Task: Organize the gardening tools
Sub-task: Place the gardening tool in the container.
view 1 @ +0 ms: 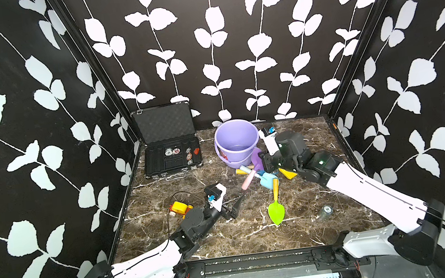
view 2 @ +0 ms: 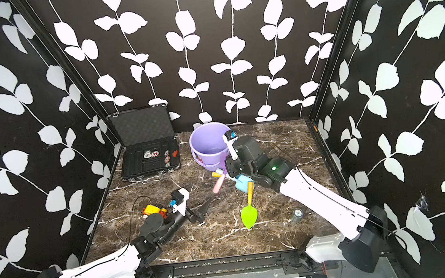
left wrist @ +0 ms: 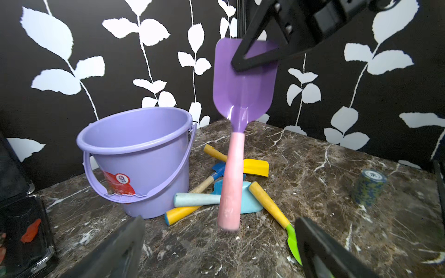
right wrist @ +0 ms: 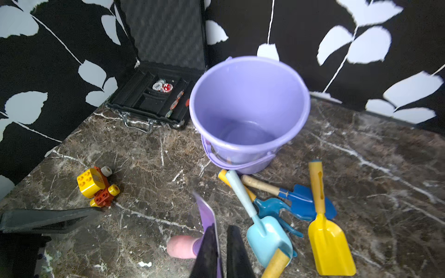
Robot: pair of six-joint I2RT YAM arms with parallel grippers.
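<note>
My right gripper (view 1: 263,163) (right wrist: 221,228) is shut on the blade of the purple spade (view 1: 256,157) (left wrist: 243,91). The spade hangs upright, its pink handle (left wrist: 231,192) pointing down just above the table beside the lavender bucket (view 1: 216,141) (right wrist: 240,96). Under it lies a pile of tools: a light blue scoop (right wrist: 267,235), a yellow spade (right wrist: 330,240), a blue spade (right wrist: 301,202) and a blue rake (right wrist: 272,207). The lime trowel (view 1: 276,212) lies nearer the front. My left gripper (view 1: 238,205) (left wrist: 220,243) stands open and empty, left of the pile, facing the hanging handle.
An open black case (view 1: 164,123) with chips stands at the back left. A yellow-and-red toy vehicle (view 1: 179,207) sits by my left wrist. A stack of chips (view 1: 326,210) stands front right. Patterned walls close three sides.
</note>
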